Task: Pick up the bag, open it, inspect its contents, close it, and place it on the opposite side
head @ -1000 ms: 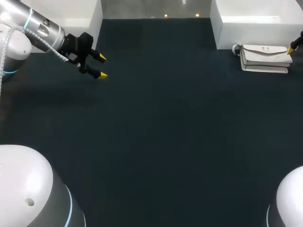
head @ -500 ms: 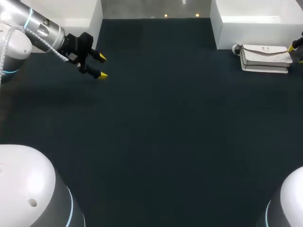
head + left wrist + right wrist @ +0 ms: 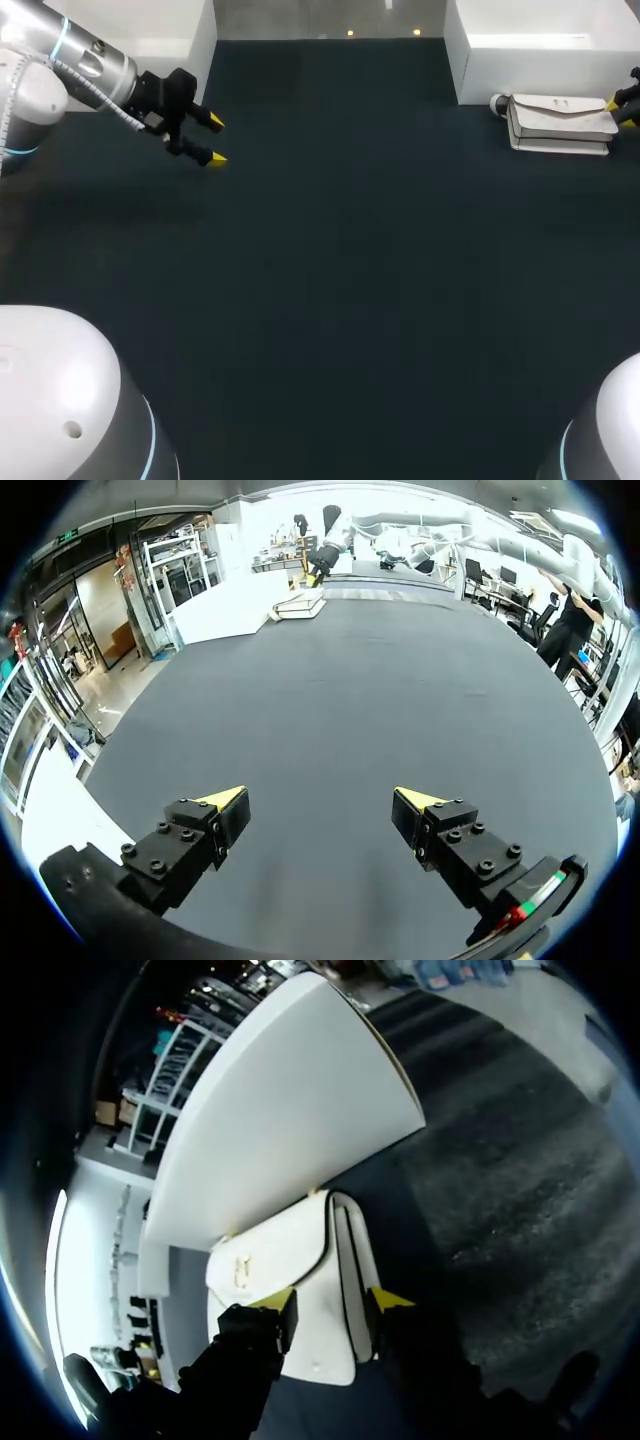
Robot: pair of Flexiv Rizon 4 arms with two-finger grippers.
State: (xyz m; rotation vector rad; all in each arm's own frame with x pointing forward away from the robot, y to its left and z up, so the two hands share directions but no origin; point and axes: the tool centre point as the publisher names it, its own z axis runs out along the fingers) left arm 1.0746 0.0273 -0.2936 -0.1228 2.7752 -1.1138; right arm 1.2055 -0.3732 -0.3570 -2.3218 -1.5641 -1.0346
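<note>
Arms (image 3: 40, 90) silver-white, cyan rings; left tool (image 3: 322, 800) black, yellow tips, visible screws.

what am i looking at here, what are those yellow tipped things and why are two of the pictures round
This is a robot with two arms working at a dark table. Each arm ends in a pincer: two fingers with yellow tips, used for grasping. The rectangular picture looks down from a camera above and behind the robot. The two round ones come from small cameras on the wrists, looking out along the fingers. The left pincer hangs open above the table and holds nothing. A white bag lies on the table beside a white box. The right pincer is at one end of the bag; whether it actually grips the bag cannot be told.
</note>
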